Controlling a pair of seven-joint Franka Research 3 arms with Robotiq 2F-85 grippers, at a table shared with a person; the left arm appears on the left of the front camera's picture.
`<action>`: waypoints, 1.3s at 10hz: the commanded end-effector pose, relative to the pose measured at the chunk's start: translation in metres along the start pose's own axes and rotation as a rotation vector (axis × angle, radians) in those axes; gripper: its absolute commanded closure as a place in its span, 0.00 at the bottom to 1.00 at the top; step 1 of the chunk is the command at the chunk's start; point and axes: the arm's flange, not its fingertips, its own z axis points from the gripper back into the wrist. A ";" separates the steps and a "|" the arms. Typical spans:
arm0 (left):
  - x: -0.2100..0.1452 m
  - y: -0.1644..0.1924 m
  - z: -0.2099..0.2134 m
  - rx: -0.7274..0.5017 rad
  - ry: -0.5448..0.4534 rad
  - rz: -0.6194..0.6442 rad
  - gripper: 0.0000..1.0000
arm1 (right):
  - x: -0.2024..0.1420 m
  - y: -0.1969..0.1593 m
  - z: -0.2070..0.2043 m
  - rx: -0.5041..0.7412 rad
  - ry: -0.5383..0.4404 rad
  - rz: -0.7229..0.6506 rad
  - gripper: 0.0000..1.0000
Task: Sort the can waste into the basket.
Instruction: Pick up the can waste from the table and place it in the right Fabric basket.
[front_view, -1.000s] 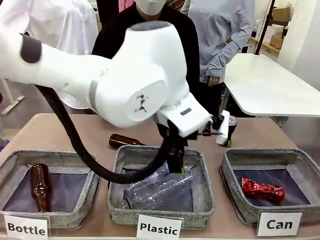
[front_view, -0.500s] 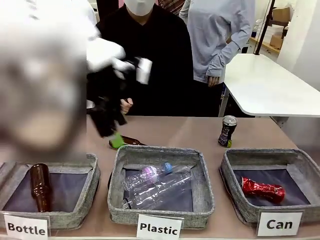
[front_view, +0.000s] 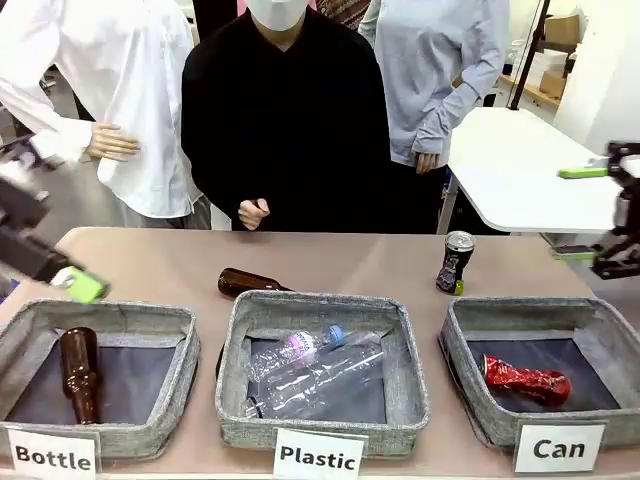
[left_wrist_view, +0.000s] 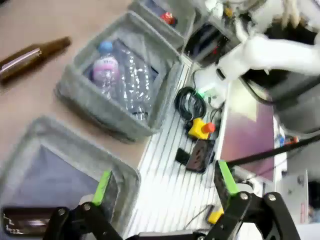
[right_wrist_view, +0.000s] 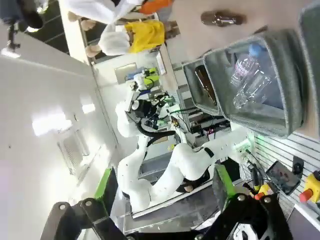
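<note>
Sorting is judged half done: the crushed shiny red metal can lies in the square grey fabric basket at the brown table's near right corner; the dark black can stands just behind it. The left gripper and right gripper are held empty, jaws apart, at the side edges, presumably for clearance.

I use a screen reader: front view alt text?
A crushed red can lies in the basket marked Can; a dark can stands upright on the table behind it. The Bottle bin holds a brown bottle, the Plastic bin clear bottles.
</note>
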 end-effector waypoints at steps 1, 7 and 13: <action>-0.040 0.015 -0.005 -0.118 -0.557 0.470 0.00 | -0.046 -0.066 -0.056 -0.016 -0.051 -0.031 0.00; -0.046 0.054 0.040 -0.105 -0.332 0.372 0.00 | 0.039 -0.029 -0.023 -0.057 -0.072 -0.071 0.00; -0.046 0.054 0.040 -0.105 -0.332 0.372 0.00 | 0.039 -0.029 -0.023 -0.057 -0.072 -0.071 0.00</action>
